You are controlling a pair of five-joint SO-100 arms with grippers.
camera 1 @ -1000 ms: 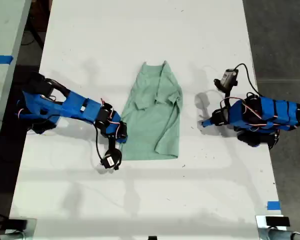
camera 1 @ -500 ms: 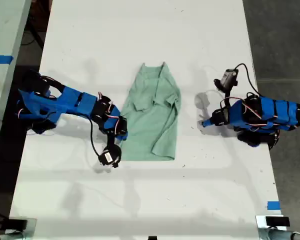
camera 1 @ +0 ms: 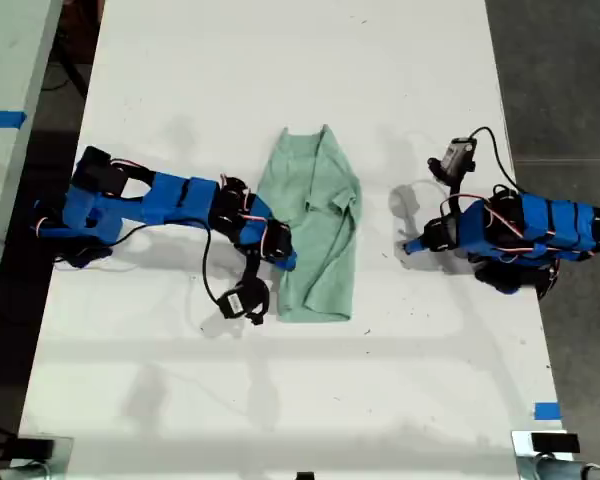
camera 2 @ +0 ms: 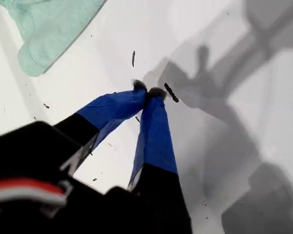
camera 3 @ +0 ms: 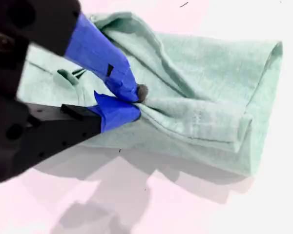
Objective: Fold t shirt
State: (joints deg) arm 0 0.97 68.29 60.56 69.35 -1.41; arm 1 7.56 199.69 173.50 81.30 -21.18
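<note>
The pale mint-green t shirt (camera 1: 320,225) lies wrinkled in the middle of the white table (camera 1: 280,60), its side at the exterior view's left folded over onto itself. My second gripper (camera 1: 286,260) reaches in from the exterior view's left and is shut on a pinch of the t shirt (camera 3: 210,92) cloth; its blue fingertips (camera 3: 129,87) meet on the fabric. My first gripper (camera 1: 408,246) rests at the exterior view's right, apart from the shirt, shut with nothing in it. Along my first gripper (camera 2: 149,92) only a hem corner of the t shirt (camera 2: 49,29) shows.
The table's edge runs along the exterior view's right, with dark floor (camera 1: 560,70) beyond it. A blue tape mark (camera 1: 546,410) sits near the lower right of the exterior view. Another table with blue tape (camera 1: 2,119) stands at the exterior view's left.
My second gripper has moved toward the exterior view's right, dragging the shirt's edge over the body, so the shirt is narrower. My first arm has not moved.
</note>
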